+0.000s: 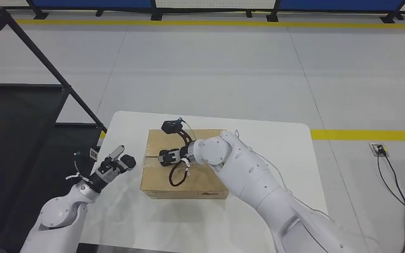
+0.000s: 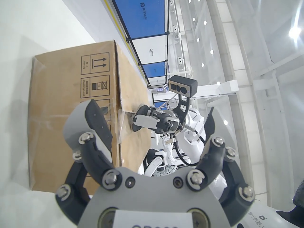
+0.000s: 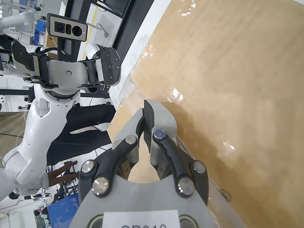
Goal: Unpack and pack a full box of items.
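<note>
Box (image 1: 199,182): brown cardboard, flaps taped shut (clear tape), on white table (image 1: 278,145).

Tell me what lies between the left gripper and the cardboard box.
A bare strip of white table, seen in the top view; the left gripper hangs apart from the box.

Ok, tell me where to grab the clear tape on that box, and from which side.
Grip the tape end at the box's top edge, on the side facing the left gripper: it looks lifted off the cardboard there, flat elsewhere. Come from above over the lid, where the shut right gripper sits, and likely peel back along the seam.
</note>
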### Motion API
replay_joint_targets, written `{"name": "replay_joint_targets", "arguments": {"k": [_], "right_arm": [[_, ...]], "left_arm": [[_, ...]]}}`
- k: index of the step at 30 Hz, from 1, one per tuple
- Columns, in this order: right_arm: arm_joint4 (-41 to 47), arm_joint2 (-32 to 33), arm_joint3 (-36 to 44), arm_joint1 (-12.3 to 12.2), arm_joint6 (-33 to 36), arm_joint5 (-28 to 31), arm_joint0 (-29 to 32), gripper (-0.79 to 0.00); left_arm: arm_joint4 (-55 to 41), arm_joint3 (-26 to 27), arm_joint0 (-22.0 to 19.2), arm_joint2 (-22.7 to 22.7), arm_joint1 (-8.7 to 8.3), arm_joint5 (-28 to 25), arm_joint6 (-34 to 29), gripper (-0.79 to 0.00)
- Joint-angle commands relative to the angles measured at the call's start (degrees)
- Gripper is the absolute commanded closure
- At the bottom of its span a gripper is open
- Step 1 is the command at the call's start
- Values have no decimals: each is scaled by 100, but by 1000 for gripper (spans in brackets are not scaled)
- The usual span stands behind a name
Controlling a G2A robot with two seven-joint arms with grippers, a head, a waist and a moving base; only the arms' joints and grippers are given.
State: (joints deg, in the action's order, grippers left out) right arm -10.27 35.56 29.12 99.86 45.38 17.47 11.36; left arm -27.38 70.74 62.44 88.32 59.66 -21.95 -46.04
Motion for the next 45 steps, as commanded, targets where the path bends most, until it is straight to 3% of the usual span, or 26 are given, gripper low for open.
{"name": "replay_joint_targets", "arguments": {"k": [1, 12, 20, 29, 45], "right_arm": [[-80, 34, 48, -28, -16, -82, 11, 0], [-487, 310, 740, -285, 214, -398, 251, 0], [-822, 483, 1390, -466, 702, -870, 461, 0], [-1243, 761, 1859, -656, 811, -1555, 696, 0], [-1630, 1549, 2672, -1062, 997, -1891, 1341, 0]], "left_arm": [[-15, -48, -34, -14, 3, 0, -13, -785], [-88, -268, -206, -64, 13, -11, -89, -785], [-134, -335, -273, -93, 20, -1, -124, -785], [-162, -382, -297, -90, 20, 2, -125, -785], [-136, -339, -312, -130, 25, 38, -110, -785]]}}
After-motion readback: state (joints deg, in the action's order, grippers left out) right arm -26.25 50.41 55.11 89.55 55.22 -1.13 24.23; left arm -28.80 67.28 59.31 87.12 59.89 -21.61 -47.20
